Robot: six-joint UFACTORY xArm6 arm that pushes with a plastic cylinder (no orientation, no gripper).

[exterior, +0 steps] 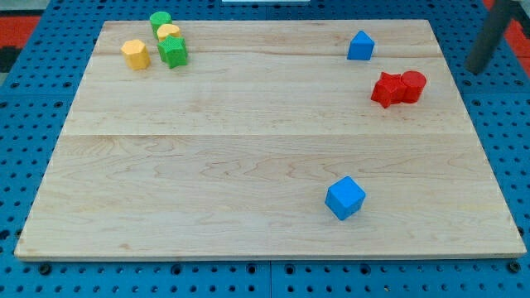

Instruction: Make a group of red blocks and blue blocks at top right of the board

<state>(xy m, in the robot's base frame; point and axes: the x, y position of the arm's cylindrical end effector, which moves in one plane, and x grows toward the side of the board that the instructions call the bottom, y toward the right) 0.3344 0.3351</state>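
Two red blocks touch each other at the view's right: a star-like red block and a round red block. A blue house-shaped block sits near the view's top right. A blue cube lies low in the view, right of centre. My tip is at the view's far right, off the board's edge, to the right of the red blocks and apart from them.
At the view's top left stand a yellow hexagonal block, a green round block, a yellow round block and a green star-like block. The wooden board lies on a blue pegboard.
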